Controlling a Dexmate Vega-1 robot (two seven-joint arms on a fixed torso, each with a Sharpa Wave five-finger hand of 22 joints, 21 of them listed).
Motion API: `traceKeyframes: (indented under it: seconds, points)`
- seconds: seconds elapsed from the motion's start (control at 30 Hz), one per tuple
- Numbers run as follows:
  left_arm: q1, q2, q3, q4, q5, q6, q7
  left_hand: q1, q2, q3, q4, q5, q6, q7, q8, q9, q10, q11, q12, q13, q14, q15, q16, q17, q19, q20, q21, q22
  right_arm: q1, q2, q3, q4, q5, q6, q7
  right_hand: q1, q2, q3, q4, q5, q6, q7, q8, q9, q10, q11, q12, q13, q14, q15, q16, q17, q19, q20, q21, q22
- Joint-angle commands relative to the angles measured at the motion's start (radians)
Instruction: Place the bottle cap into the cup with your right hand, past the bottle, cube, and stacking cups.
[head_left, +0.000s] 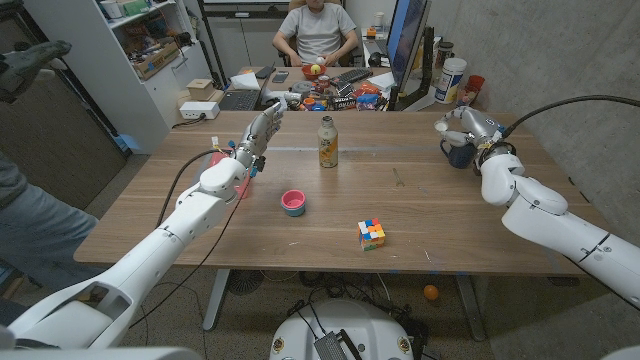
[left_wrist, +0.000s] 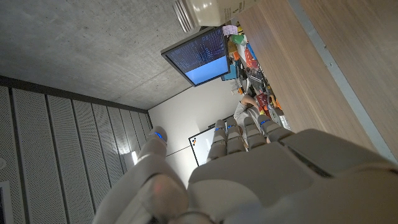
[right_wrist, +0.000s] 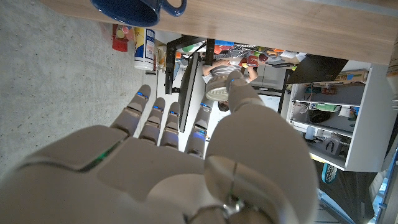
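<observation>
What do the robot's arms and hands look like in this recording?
Both arms are smooth white rounded shells. The left hand and right hand are pale grey-white with small blue lights on the fingers. A black cable runs along each arm.

Seated person — monitor beside

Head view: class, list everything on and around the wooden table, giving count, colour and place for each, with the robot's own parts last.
bottle: one, amber, far middle of the table
stacking cups: one stack, pink and blue, table centre
cube: one, multicoloured, near middle
cup: one, dark blue, far right of the table
bottle cap: one, white, pinched in the right robot hand
person: one, grey shirt, seated behind the table
left robot hand: one, white, raised, holds nothing
right robot hand: one, white, over the cup
</observation>
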Motion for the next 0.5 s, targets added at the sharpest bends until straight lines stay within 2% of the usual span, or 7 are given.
traceKeyframes:
  seconds: [0.03,0.5]
  points:
    - [0.020,0.008,-0.011,-0.024,-0.006,-0.021,-0.001,0.002,0.006,-0.003,0.000,-0.002,0.007,0.002,0.004,0.002,0.001,-0.001,0.006,0.003,0.000,0.006,0.003,0.003,0.003,0.006,0.002,0.002,0.086,0.030,-0.036,0.088,0.020,0.008,0.017,0.005,0.007,0.006,-0.005,-0.001,0.113,0.025,0.049,0.023,0.013,0.002,-0.005,0.003,0.003,-0.003,-0.004,0.003,-0.001,0.001,-0.004,0.003]
    - [0.030,0.016,-0.013,-0.049,-0.003,-0.017,0.005,0.002,0.006,-0.005,-0.001,-0.002,0.008,0.002,0.004,0.002,0.000,0.000,0.006,0.003,0.001,0.007,0.003,0.003,0.002,0.005,0.001,0.002,0.134,0.069,-0.044,0.191,0.084,-0.021,-0.002,0.006,0.010,0.008,-0.006,-0.001,0.118,0.024,0.051,0.020,0.017,0.000,-0.009,0.003,0.008,-0.008,-0.005,0.003,0.000,0.000,-0.004,0.003]
